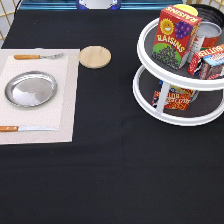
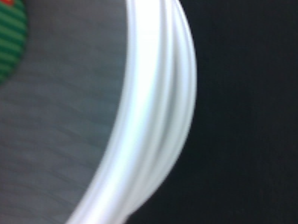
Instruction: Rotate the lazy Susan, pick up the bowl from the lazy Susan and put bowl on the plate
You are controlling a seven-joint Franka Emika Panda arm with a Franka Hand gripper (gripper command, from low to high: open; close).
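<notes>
The gripper does not show in the exterior view, so I cannot tell how its jaws stand or place things by them, the wrist camera sees the lazy Susan white rim and grey shelf up close, the plate lies bare on its mat, and no bowl shows.

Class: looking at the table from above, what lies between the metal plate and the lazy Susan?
In the exterior view, a round wooden coaster sits on the black cloth between the plate and the lazy Susan, nearer the top. The gripper is out of sight.
</notes>
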